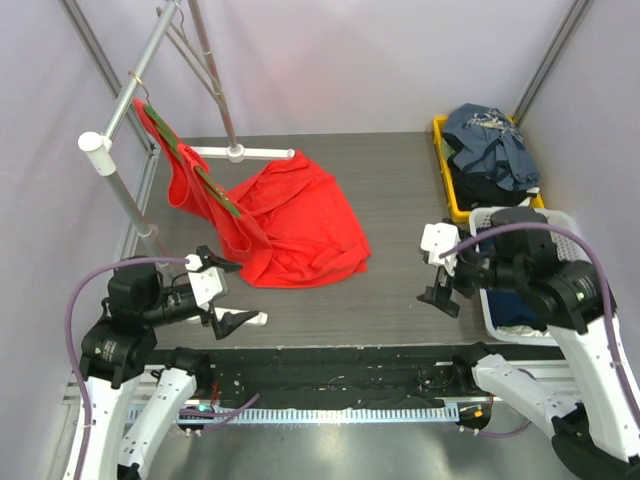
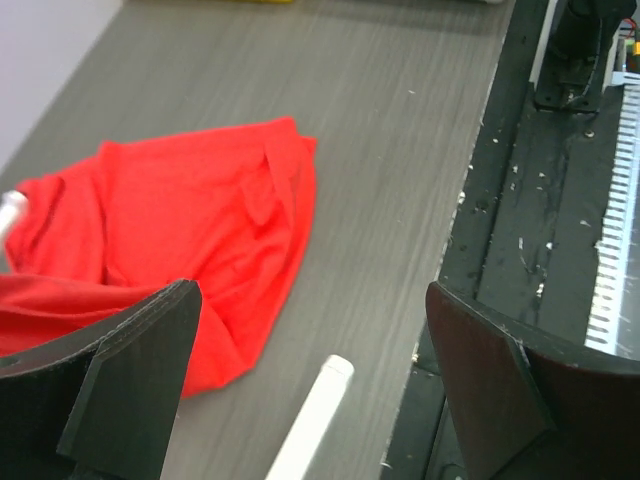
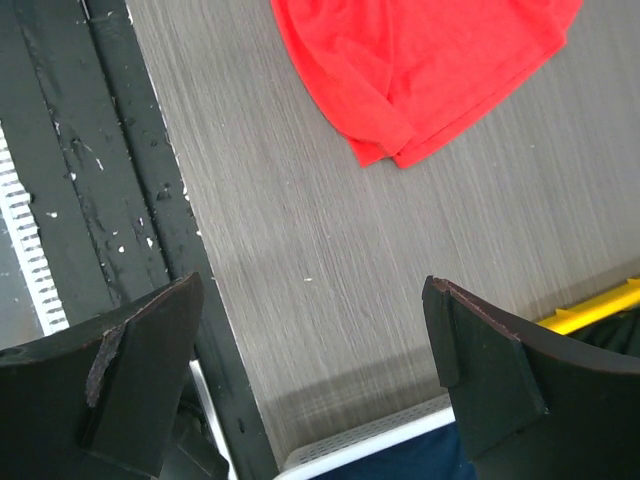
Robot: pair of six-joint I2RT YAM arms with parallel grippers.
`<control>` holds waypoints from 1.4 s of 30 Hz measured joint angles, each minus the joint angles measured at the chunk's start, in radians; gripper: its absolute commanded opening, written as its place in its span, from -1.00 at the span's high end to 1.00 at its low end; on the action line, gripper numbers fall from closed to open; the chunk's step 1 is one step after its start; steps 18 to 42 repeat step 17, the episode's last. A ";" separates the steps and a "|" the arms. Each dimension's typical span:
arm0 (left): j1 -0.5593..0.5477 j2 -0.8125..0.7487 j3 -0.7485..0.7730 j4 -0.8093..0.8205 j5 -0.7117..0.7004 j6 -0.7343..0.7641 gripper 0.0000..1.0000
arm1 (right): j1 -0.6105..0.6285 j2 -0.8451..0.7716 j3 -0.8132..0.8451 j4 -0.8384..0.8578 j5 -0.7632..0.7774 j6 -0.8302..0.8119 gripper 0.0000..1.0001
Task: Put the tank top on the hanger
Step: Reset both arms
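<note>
The red tank top (image 1: 290,215) hangs by its upper part on the green hanger (image 1: 205,178), which hangs from the metal rack rail; the rest of the fabric lies spread on the table. It shows in the left wrist view (image 2: 180,220) and the right wrist view (image 3: 420,60). My left gripper (image 1: 232,320) is open and empty near the front left edge, apart from the cloth (image 2: 310,390). My right gripper (image 1: 440,295) is open and empty over bare table at the right (image 3: 315,380).
A white rack foot (image 2: 310,420) lies under my left gripper. The rack's metal poles (image 1: 215,75) and white base (image 1: 245,152) stand at the back left. A yellow bin (image 1: 452,190) holds dark clothes. A white basket (image 1: 495,310) is at the right (image 3: 370,435).
</note>
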 measured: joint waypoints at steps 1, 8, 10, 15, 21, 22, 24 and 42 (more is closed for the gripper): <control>0.000 -0.007 -0.015 0.000 0.000 -0.011 -0.99 | -0.005 -0.022 -0.009 -0.003 0.000 0.001 -0.99; 0.002 -0.040 -0.072 -0.007 0.048 -0.045 -0.99 | -0.030 -0.141 -0.136 -0.055 0.005 0.005 -1.00; 0.003 -0.040 -0.073 -0.007 0.056 -0.045 -0.99 | -0.035 -0.145 -0.159 -0.061 0.007 0.004 -1.00; 0.003 -0.038 -0.073 -0.007 0.060 -0.042 -0.99 | -0.043 -0.164 -0.185 -0.080 0.002 -0.015 -1.00; 0.003 -0.031 -0.073 -0.007 0.060 -0.042 -0.99 | -0.045 -0.172 -0.185 -0.087 0.001 -0.023 -0.99; 0.003 -0.031 -0.073 -0.007 0.060 -0.042 -0.99 | -0.045 -0.172 -0.185 -0.087 0.001 -0.023 -0.99; 0.003 -0.031 -0.073 -0.007 0.060 -0.042 -0.99 | -0.045 -0.172 -0.185 -0.087 0.001 -0.023 -0.99; 0.003 -0.031 -0.073 -0.007 0.060 -0.042 -0.99 | -0.045 -0.172 -0.185 -0.087 0.001 -0.023 -0.99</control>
